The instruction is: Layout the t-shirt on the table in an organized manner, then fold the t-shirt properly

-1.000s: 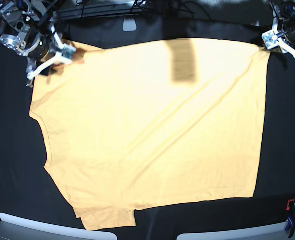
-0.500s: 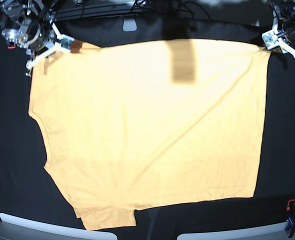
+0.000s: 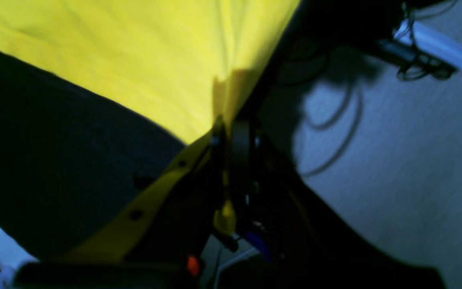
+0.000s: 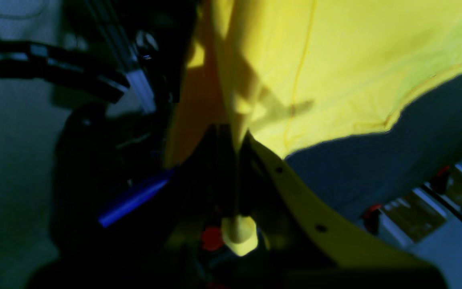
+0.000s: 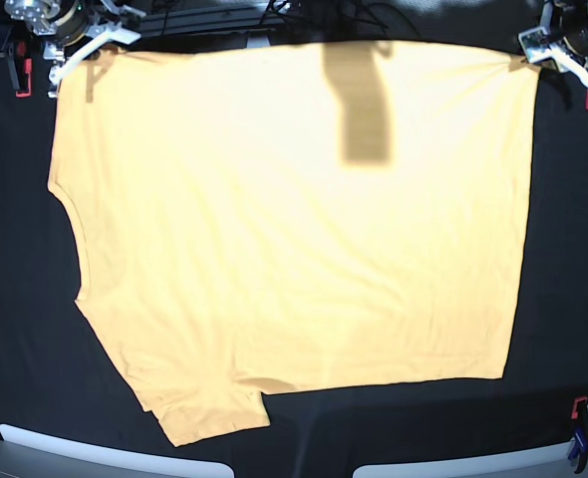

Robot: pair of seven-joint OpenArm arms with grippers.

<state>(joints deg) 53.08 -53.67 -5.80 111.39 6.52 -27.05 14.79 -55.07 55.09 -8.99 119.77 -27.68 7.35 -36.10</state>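
Both my grippers, left gripper (image 5: 529,47) and right gripper (image 5: 103,42), are clamped on the t-shirt (image 5: 294,239) corners (cloth taut between them), so pulling further off the table (image 5: 563,259) edge could rip a corner free.

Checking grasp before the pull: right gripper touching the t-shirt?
Touching. In the right wrist view the right gripper is shut on the t-shirt, with fabric pinched between the jaws and a tuft poking out behind.
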